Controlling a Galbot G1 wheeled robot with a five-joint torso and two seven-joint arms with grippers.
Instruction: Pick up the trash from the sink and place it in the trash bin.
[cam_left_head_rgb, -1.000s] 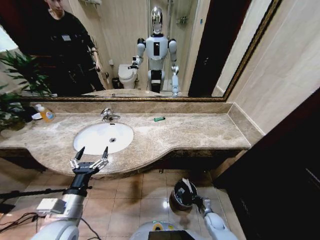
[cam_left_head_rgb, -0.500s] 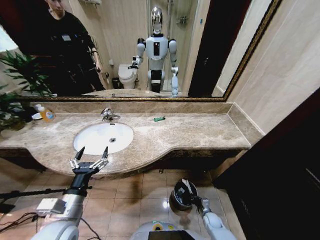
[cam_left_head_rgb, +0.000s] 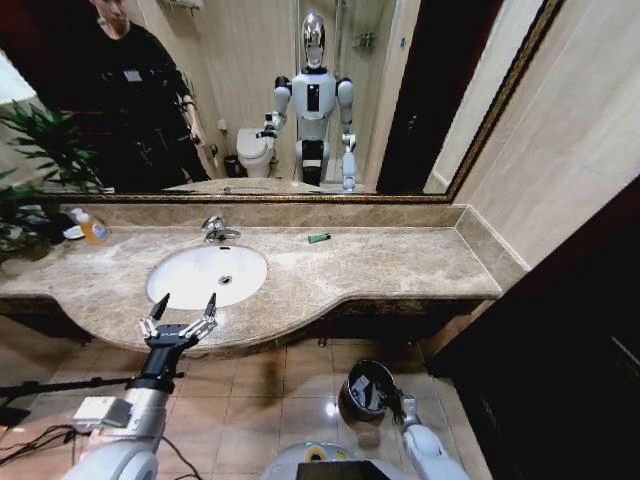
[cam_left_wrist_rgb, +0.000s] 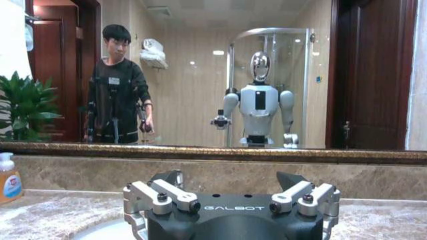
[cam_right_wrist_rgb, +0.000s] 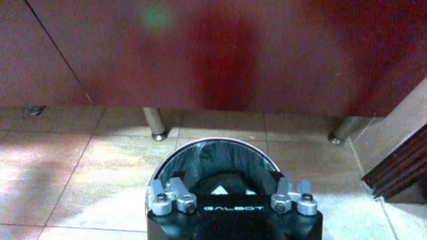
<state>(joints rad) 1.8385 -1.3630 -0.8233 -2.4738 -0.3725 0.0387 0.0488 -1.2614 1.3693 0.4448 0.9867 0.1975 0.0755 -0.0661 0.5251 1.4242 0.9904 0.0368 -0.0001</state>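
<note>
White porcelain in the sink (cam_left_head_rgb: 190, 282) looks bare; I can make out no litter in the basin. The one loose bit in sight is a small green piece (cam_left_head_rgb: 318, 238) on the marble counter (cam_left_head_rgb: 400, 265), near the back wall and to the right of the tap (cam_left_head_rgb: 214, 230). Its long axis runs roughly along the counter, side to side.

The left gripper (cam_left_head_rgb: 181, 310) hovers over the counter's front edge, just in front of the basin, with its two fingers spread wide and nothing between them. From there the green piece lies farther back and off to the right, past the basin. This arm is the nearer one, so a reach for the piece would likely fall to it.

The right gripper (cam_right_wrist_rgb: 230, 200) hangs low over the trash bin (cam_left_head_rgb: 347, 400) on the tiled floor, under the counter's edge. It is parted, though exactly how far, and whether it is still moving, I cannot tell. Inside the black liner lies a white scrap (cam_right_wrist_rgb: 219, 190). An orange soap bottle (cam_left_head_rgb: 93, 229) stands at the counter's far left
</note>
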